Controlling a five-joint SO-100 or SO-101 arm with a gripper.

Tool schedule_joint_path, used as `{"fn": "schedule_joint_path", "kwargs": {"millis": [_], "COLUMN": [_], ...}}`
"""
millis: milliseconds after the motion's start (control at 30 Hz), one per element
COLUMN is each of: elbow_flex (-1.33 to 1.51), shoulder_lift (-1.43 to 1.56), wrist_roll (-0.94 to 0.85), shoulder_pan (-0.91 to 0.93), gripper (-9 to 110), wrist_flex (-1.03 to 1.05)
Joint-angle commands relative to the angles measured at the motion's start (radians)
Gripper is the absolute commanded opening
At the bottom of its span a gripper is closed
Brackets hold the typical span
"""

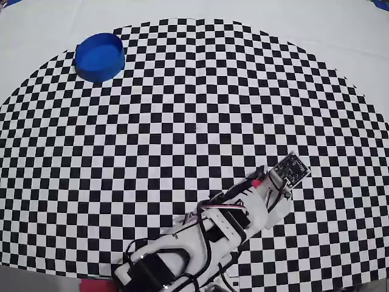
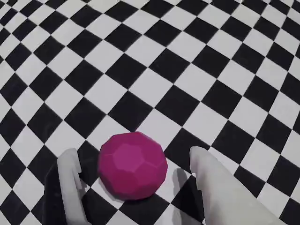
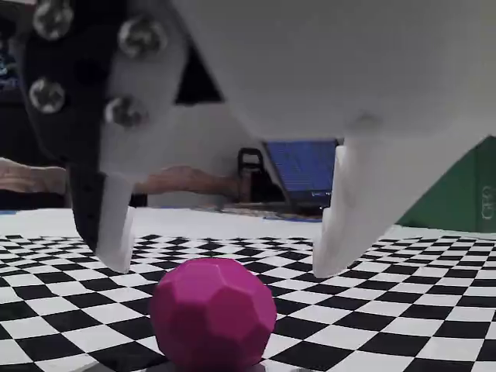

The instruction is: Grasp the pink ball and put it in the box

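End effector [image 2: 133, 161] wide, straddling the pink ball [image 2: 133, 166]; only overhead shows the box [image 1: 99, 56].

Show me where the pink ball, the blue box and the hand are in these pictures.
pink ball [image 2: 133, 166]: wrist view, middle of its faceted top.
blue box [image 1: 99, 56]: overhead view, centre of its blue top.
hand [image 3: 219, 252]: fixed view, midway between its two open fingertips, above the ball.

Office-like desk setup — checkered calibration-style mat [image 1: 182, 121] on a pale table [image 1: 340, 36]; lit screen [image 3: 306, 169] behind
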Motion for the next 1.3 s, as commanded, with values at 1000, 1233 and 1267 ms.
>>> {"fn": "schedule_joint_path", "kwargs": {"millis": [1000,1233,1267], "elbow_flex": [-0.049,-0.054,-0.057], "shoulder_lift": [-0.126,-0.137,-0.141], "wrist_roll": [-0.002,-0.003,-0.003], "shoulder_pan": [0.015,0.014,0.012], "gripper": [29,29,29], "wrist_flex": [-0.06,-0.06,-0.06]}}
